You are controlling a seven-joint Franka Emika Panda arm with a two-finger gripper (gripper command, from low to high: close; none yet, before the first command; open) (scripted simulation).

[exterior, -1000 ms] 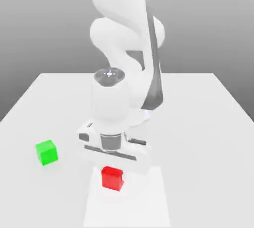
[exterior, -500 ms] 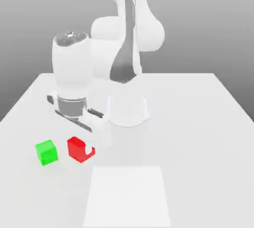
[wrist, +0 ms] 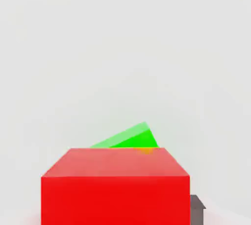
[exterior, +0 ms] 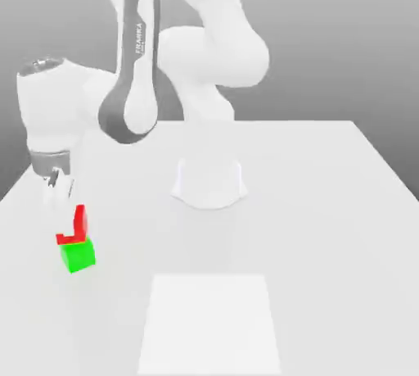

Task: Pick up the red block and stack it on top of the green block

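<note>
Red block [exterior: 81, 225] above green block [exterior: 79, 256], pale square [exterior: 210, 323] well apart

Plain bright red cube [wrist: 115, 199], between the jaws, upper face paler; plain bright green cube [wrist: 135, 138], beyond the jaws, one face lighter.

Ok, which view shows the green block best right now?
Exterior view: the green block shows its front faces down to the table, with the red block covering only its top. In the hand view, just a corner of green peeks past the red block.
</note>
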